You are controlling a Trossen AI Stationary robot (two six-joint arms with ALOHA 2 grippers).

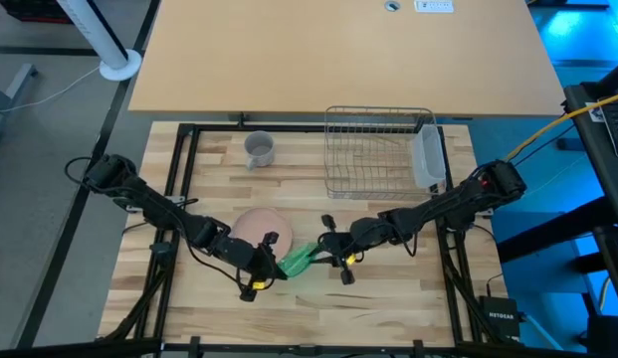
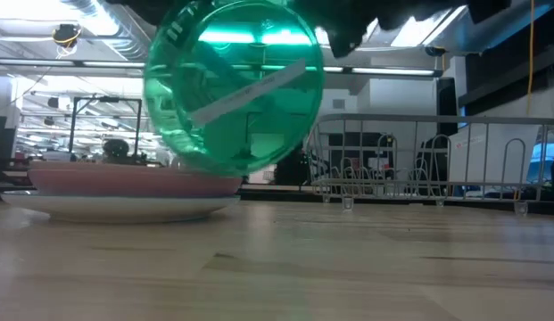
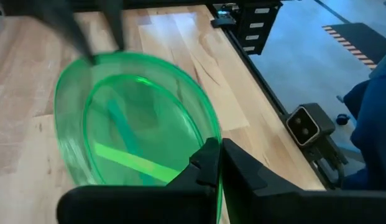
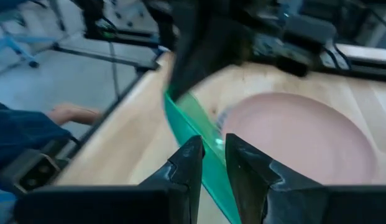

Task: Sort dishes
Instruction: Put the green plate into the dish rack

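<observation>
Green plate (image 2: 234, 94) fills the low view nearest you, tipped up on edge and lifted clear of the table (image 1: 388, 298), so its round face looks across the table rather than upward. Your left hand (image 3: 219, 163) is clamped on the plate's rim, the two fingers closed with the thin edge running between them. Your right hand (image 4: 214, 163) is at the opposite part of the same rim, its fingers partly open around the green edge. In the high view both hands meet over the front middle of the table, with the plate (image 1: 297, 261) hanging between them.

Judge this plate as light, stiff, translucent plastic, and probably slick; a rim pinch is the only place to hold it, and it could swivel if one hand lets go before the other is firm. Being round, it has no long axis; what matters is that its face stands close to vertical.

Just beside it, toward your left arm, the pink plate (image 1: 259, 225) lies flat, apparently stacked on the white plate (image 2: 45, 204) beneath. Farther back stands the grey cup (image 1: 260, 150), upright and well apart. Behind your right arm sits the wire dish rack (image 1: 373, 149), with a translucent tub (image 1: 427, 157) at its side.
</observation>
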